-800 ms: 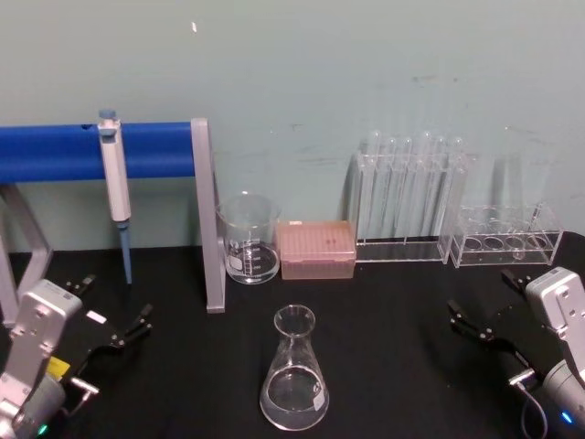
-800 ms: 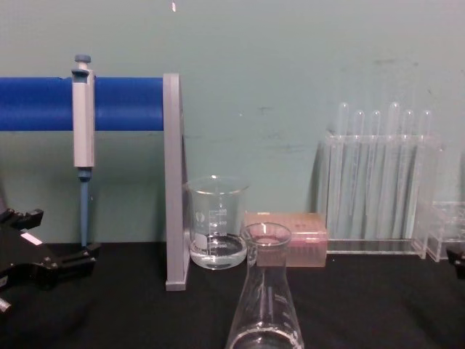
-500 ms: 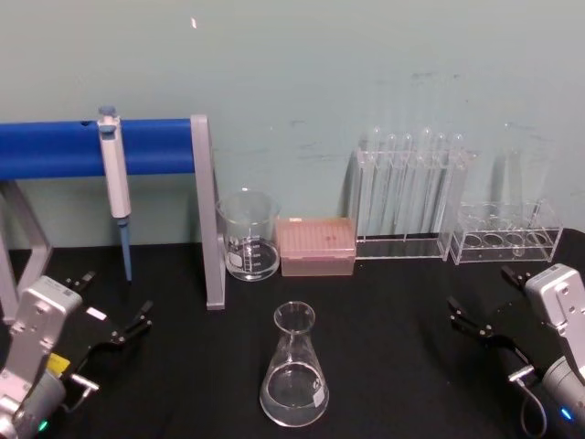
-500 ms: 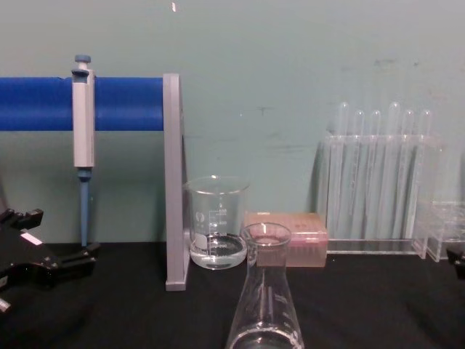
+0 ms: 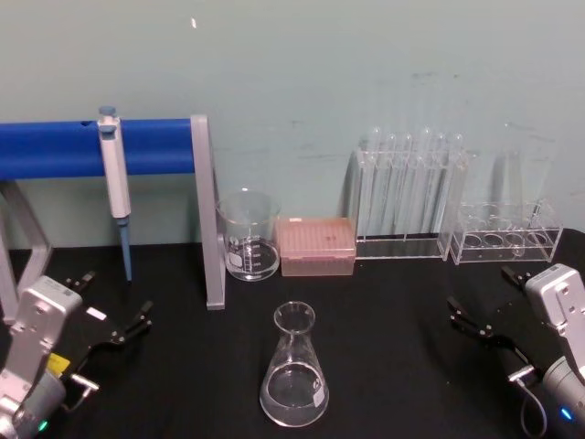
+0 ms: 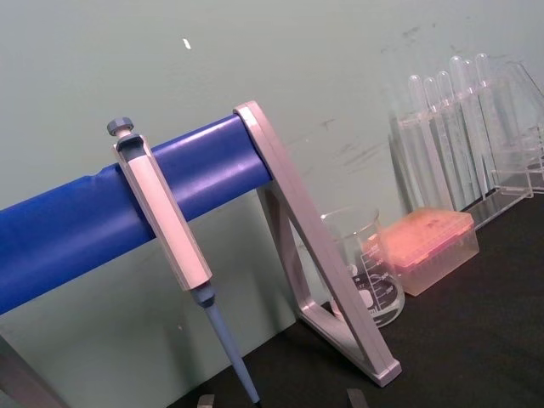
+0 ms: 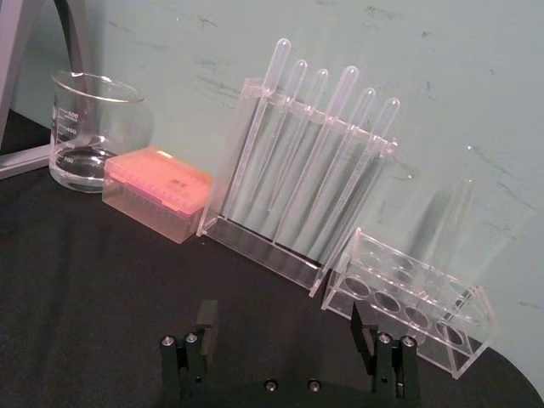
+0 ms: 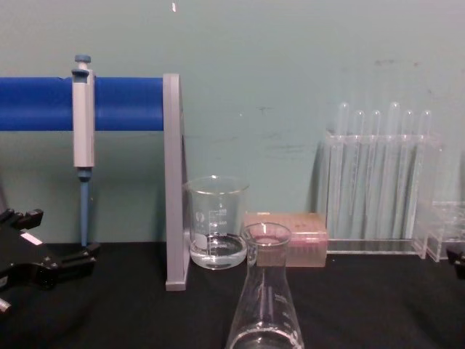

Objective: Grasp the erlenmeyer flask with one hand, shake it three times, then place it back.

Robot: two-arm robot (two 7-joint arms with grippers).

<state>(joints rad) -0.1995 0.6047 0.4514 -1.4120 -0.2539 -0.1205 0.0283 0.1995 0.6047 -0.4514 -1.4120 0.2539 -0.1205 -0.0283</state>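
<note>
No movement since a moment ago: left gripper (image 5: 117,294) is still at the left edge of the table (image 5: 393,366), jaws spread wide and empty, while right gripper (image 5: 477,287) sits at the right, also open. Both are well apart from the flask (image 5: 294,384), which stands upright at centre front, so I judge the grasp has not begun. Flask holds a shallow clear layer at most, hard to tell; beaker (image 5: 249,242) behind it holds a little clear liquid; the tubes (image 5: 407,197) look empty.
</note>
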